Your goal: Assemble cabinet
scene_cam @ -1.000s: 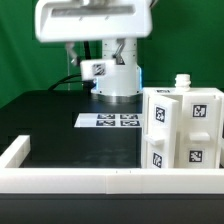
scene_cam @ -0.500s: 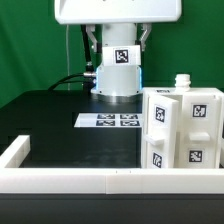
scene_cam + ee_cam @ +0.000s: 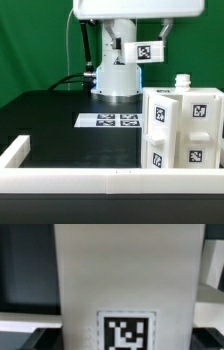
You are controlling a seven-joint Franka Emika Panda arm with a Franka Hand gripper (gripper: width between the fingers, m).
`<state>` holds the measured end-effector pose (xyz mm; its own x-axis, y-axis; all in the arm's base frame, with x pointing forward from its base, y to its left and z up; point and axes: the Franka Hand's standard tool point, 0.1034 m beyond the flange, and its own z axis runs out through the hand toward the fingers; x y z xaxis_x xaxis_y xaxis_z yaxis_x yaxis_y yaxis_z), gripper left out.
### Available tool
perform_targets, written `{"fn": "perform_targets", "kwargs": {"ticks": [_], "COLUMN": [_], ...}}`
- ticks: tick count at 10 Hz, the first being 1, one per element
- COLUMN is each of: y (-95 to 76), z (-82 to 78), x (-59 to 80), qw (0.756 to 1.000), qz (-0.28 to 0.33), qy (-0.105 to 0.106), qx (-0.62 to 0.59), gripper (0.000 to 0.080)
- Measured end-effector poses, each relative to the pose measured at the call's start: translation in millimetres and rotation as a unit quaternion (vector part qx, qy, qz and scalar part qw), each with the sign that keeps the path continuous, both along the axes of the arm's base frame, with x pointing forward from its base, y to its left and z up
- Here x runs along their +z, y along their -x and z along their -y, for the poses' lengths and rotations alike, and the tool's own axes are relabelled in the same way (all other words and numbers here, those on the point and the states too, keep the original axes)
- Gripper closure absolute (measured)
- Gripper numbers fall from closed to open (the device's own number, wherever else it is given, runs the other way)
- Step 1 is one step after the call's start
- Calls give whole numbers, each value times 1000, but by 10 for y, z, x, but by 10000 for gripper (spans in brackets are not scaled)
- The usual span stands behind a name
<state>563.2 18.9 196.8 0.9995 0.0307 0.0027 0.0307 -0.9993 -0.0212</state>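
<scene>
The cabinet (image 3: 185, 130), a big white box with several black-and-white tags, stands on the black table at the exterior view's right. A small white knob (image 3: 181, 82) sticks up from its top. My gripper (image 3: 150, 48) hangs high at the top of the exterior view, above and behind the cabinet. It is shut on a white tagged cabinet part (image 3: 150, 52), which is level. In the wrist view this part (image 3: 125, 274) is a tall white slab with a tag at its lower end. It fills the gap between the dark fingers (image 3: 35, 339).
The marker board (image 3: 108, 121) lies flat on the table in front of the robot base (image 3: 118, 80). A low white rail (image 3: 100, 180) edges the table's front and turns up the exterior view's left side (image 3: 15, 150). A green curtain hangs behind.
My gripper has swung with the white tagged part toward the exterior view's right and a little upward. It now hangs nearer above the cabinet. The cabinet has not moved.
</scene>
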Motion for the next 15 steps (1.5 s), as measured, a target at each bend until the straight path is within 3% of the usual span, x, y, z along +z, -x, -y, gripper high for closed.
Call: {"fn": "perform_targets", "kwargs": {"ticks": [2, 3, 8, 11, 15], "y": [-198, -230, -226, -263, -265], "z": [-265, -319, -336, -492, -479], "x": [-50, -101, -168, -233, -355], "qw": [1000, 1000, 1000, 1000, 1000], "qz": [2, 0, -2, -3, 20], "qy": [1, 2, 3, 2, 2], "qx": [-1, -2, -7, 3, 4], "gripper": [240, 240, 240, 240, 240]}}
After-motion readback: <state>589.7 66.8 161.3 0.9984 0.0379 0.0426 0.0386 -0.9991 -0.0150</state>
